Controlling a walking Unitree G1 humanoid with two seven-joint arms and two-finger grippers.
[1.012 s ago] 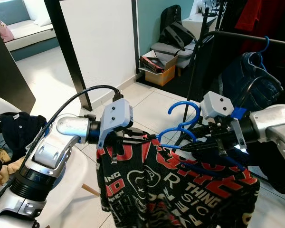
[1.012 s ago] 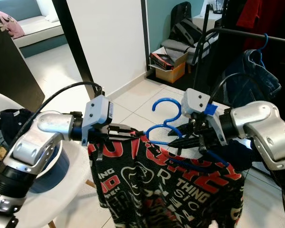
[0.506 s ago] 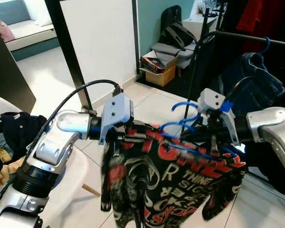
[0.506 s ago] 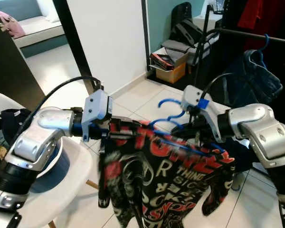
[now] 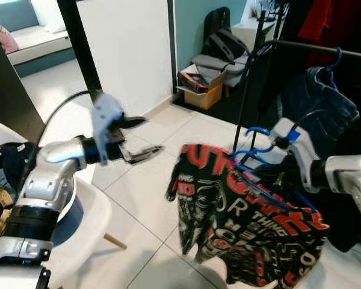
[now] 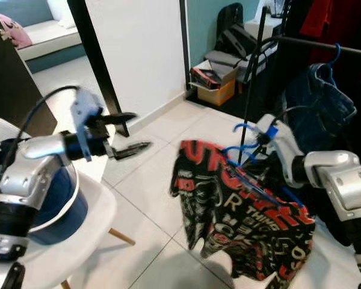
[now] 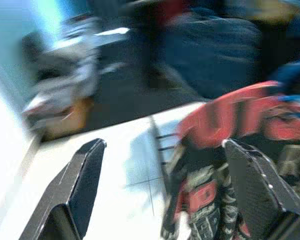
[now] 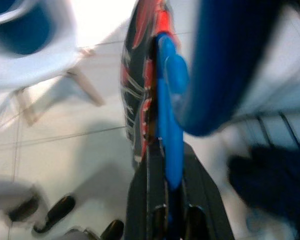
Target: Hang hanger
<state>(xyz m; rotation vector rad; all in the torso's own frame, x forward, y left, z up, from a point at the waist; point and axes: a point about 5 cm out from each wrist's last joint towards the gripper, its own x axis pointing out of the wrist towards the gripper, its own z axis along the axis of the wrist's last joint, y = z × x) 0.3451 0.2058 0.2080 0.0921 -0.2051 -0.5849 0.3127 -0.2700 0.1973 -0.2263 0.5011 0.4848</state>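
Observation:
A blue plastic hanger (image 5: 254,158) carries a black and red printed shirt (image 5: 246,223). My right gripper (image 8: 166,195) is shut on the hanger's blue bar, and the shirt hangs free below it over the tiled floor. The hanger's hook (image 5: 256,132) points up, just in front of the black upright pole (image 5: 243,90) of the clothes rack and well below the rack's rail (image 5: 316,47). My left gripper (image 5: 145,136) is open and holds nothing, out to the left of the shirt and apart from it. In the left wrist view its fingers (image 7: 85,170) have mostly bare floor between them, with the shirt (image 7: 215,165) behind the right finger and beyond it.
A dark denim garment (image 5: 319,99) on another blue hanger hangs from the rail. A white chair (image 5: 90,208) with a clothes pile (image 5: 9,171) stands at the left. A cardboard box (image 5: 200,90) and bags sit by the far wall. A black pillar (image 5: 78,42) stands behind my left arm.
My left gripper let go of the shirt, opened and swung away to the left. The shirt now hangs from the hanger alone, and my right gripper carried it right, toward the rack.

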